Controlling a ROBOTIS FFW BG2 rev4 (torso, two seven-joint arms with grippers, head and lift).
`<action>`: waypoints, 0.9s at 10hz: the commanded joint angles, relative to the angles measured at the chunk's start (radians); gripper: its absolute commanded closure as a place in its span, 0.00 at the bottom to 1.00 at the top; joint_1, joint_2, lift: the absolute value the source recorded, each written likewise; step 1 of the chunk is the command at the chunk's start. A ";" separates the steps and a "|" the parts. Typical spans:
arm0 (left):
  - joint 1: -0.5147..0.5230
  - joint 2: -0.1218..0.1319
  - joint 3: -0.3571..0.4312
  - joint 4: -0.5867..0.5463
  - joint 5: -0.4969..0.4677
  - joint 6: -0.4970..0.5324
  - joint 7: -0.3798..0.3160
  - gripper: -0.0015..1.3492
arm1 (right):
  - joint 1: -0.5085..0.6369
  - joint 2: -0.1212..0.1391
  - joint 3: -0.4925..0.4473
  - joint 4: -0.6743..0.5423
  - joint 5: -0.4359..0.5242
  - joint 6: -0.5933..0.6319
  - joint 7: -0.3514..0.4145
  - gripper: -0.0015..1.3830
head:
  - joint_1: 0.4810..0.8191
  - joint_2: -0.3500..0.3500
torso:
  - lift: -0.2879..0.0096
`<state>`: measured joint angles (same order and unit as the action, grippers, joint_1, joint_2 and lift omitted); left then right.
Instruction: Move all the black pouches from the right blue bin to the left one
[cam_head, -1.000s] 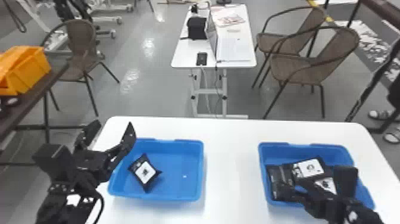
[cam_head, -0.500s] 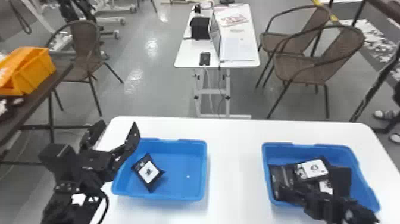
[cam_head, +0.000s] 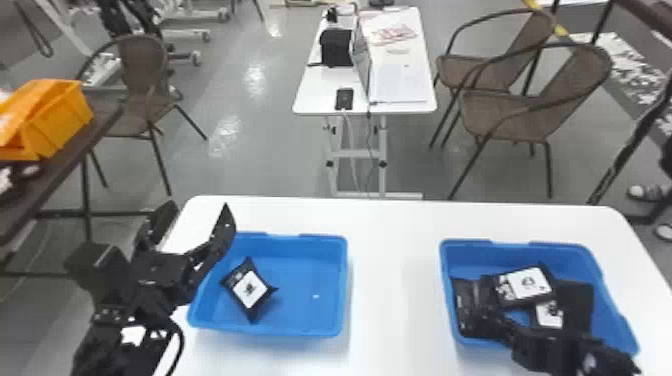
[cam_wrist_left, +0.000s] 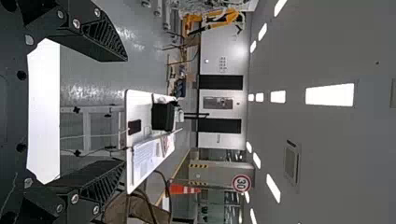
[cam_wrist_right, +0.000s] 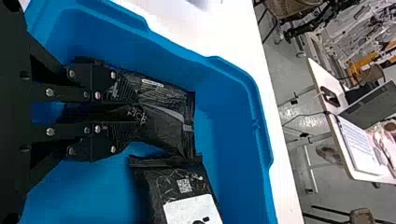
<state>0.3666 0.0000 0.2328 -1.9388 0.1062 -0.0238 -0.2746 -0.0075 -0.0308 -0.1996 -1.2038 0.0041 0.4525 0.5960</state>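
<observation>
- Black pouch (cam_wrist_right: 163, 128) is sitting between the right gripper's (cam_wrist_right: 137, 116) fingertips, still inside the right blue bin (cam_head: 515, 246); fingers are clamping near one end, folding the film; whether one layer or two is being caught, cannot tell
- White-labelled pouch (cam_head: 530, 282) is lying just beside the right gripper, farther out and rightward; more pouches are lying under and beyond it
- Left gripper (cam_head: 199, 209) is waiting, fingers wide apart, by the left blue bin (cam_head: 345, 280); one pouch (cam_head: 252, 290) is lying in there, near that hand
- Step in hand looks like grasping, pre-lift; doing it well is meaning a firm squeeze, slow straight raise, clearing the rim before going leftward
- Neighbour is nearly touching, so dragging is threatening; slick film is possibly slipping from a shallow pinch
</observation>
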 joint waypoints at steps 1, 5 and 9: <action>0.002 -0.003 -0.001 0.006 0.007 -0.012 0.000 0.19 | 0.027 0.002 0.000 -0.036 -0.033 0.006 -0.001 0.92 | 0.63 0.64 | 1.00; 0.006 -0.003 0.000 0.009 0.012 -0.030 0.000 0.19 | 0.179 0.005 -0.027 -0.312 -0.112 0.003 -0.094 0.93 | 0.63 0.62 | 1.00; -0.003 -0.003 -0.009 0.004 0.056 -0.001 0.003 0.19 | 0.178 -0.029 -0.015 -0.522 -0.104 0.080 -0.016 0.93 | 0.63 0.59 | 1.00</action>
<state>0.3665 0.0000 0.2257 -1.9332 0.1544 -0.0295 -0.2717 0.1808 -0.0512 -0.2213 -1.6980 -0.1025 0.5137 0.5838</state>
